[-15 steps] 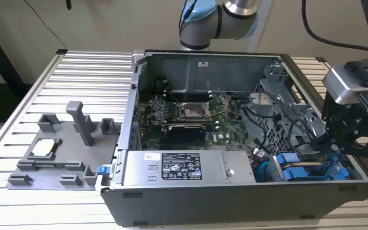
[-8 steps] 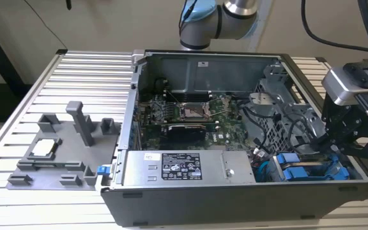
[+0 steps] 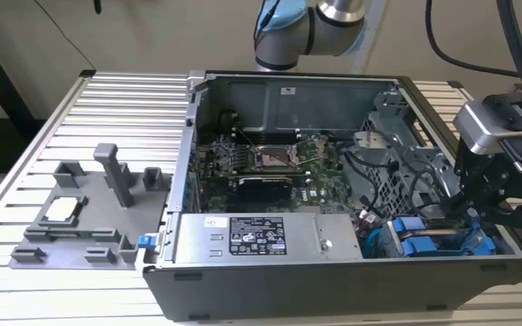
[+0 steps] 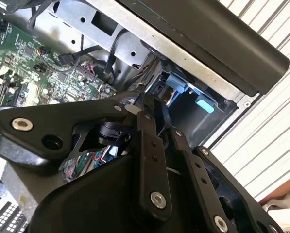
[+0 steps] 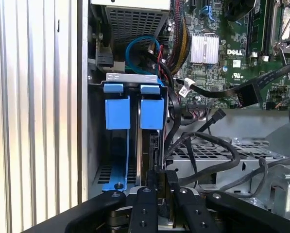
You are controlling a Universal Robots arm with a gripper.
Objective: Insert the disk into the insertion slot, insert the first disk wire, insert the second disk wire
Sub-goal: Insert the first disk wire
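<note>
The disk (image 5: 152, 112) stands edge-on in the insertion slot (image 5: 130, 76) of the grey drive cage, its blue end tab at the far end. Beside it is a second blue carrier (image 5: 117, 112) whose bay shows a perforated floor. In the exterior view the blue-framed disk (image 3: 429, 244) lies in the case's near corner on the exterior view's right. My gripper (image 5: 160, 180) hangs just over the disk's near end, fingers (image 5: 147, 204) drawn close together with the disk's edge between them. It also shows from outside (image 3: 472, 216) and from behind (image 4: 137, 104). Loose black wires (image 5: 208, 145) lie beside the cage.
The open computer case (image 3: 334, 285) lies on a ribbed metal table (image 3: 107, 109). Inside are the motherboard (image 3: 270, 163), a grey power supply box (image 3: 261, 238) and a blue cable loop (image 5: 140, 43). A grey fixture (image 3: 89, 217) stands on the exterior view's left.
</note>
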